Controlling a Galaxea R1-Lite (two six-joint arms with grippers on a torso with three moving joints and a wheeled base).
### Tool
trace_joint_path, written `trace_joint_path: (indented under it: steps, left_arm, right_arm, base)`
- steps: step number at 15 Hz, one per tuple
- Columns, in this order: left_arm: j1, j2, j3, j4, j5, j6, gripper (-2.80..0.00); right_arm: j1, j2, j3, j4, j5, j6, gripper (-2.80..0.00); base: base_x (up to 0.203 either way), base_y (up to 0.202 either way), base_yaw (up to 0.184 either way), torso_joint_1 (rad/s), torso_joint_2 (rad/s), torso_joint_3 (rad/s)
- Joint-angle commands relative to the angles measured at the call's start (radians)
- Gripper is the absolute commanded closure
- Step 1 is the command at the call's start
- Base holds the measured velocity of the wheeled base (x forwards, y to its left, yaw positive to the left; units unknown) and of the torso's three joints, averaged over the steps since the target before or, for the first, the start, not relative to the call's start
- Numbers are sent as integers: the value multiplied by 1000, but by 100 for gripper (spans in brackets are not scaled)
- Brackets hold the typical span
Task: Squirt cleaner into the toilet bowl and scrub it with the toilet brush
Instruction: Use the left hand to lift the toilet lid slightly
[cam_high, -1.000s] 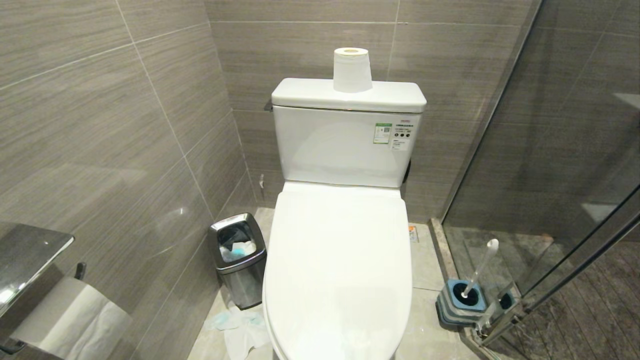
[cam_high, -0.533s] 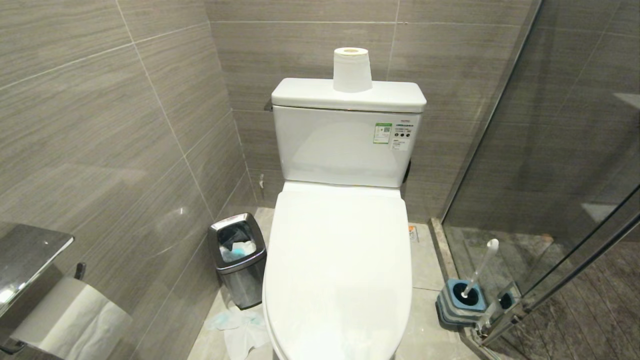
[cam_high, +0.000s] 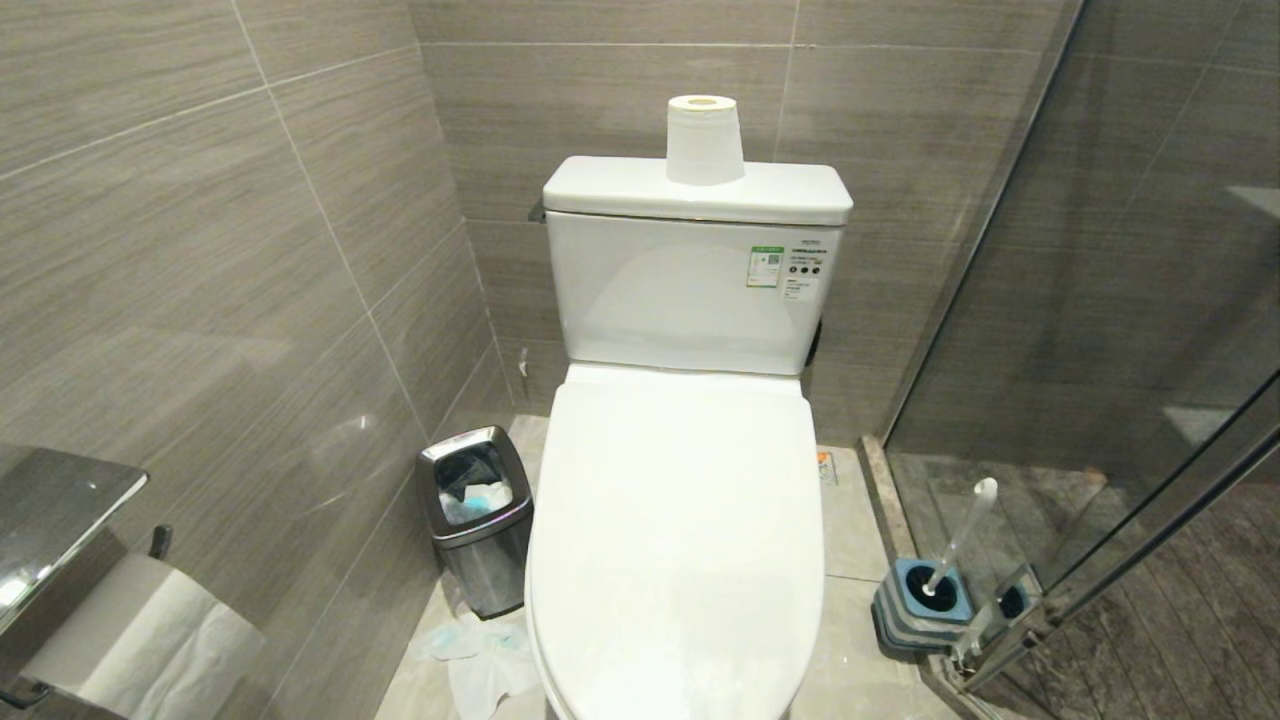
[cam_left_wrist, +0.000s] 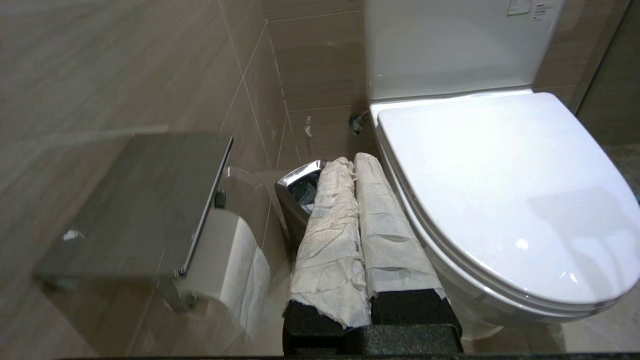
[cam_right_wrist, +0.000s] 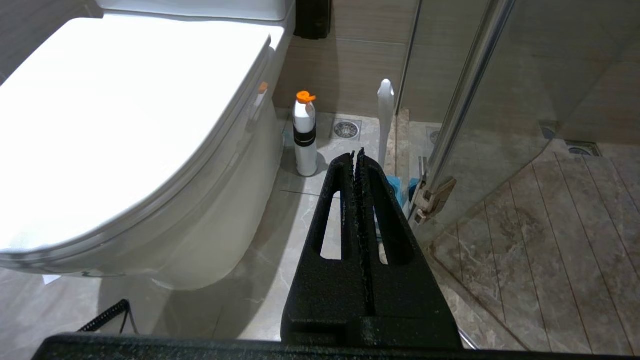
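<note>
The white toilet stands with its lid (cam_high: 680, 520) down, so the toilet bowl is hidden. The toilet brush (cam_high: 960, 535) leans in its blue-topped holder (cam_high: 925, 600) on the floor to the toilet's right, against the glass. Its white handle (cam_right_wrist: 385, 115) rises just beyond my right gripper (cam_right_wrist: 356, 152), which is shut and empty. A white bottle with an orange cap (cam_right_wrist: 305, 135) stands on the floor beside the toilet base. It is the cleaner. My left gripper (cam_left_wrist: 352, 160), its fingers wrapped in white paper, is shut and empty beside the lid's (cam_left_wrist: 500, 190) left edge. Neither arm shows in the head view.
A small steel bin (cam_high: 475, 515) stands left of the toilet, with crumpled tissue (cam_high: 480, 650) on the floor before it. A paper roll (cam_high: 704, 140) sits on the tank (cam_high: 690, 290). A wall roll holder (cam_high: 60, 510) is near left. The glass shower door (cam_high: 1100, 350) closes off the right.
</note>
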Motion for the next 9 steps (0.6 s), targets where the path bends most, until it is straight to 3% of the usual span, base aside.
trace_joint_path:
  steps: [1, 9]
  left_arm:
    - [-1, 154, -101, 0, -16, 4, 0]
    - [-6, 476, -402, -9, -29, 27, 0]
  right_arm:
    - [0, 1, 2, 0, 1, 1, 0]
    - [0, 1, 1, 0, 1, 2, 0]
  base:
    - [0, 0, 0, 0, 0, 0]
    - [0, 0, 0, 0, 0, 0]
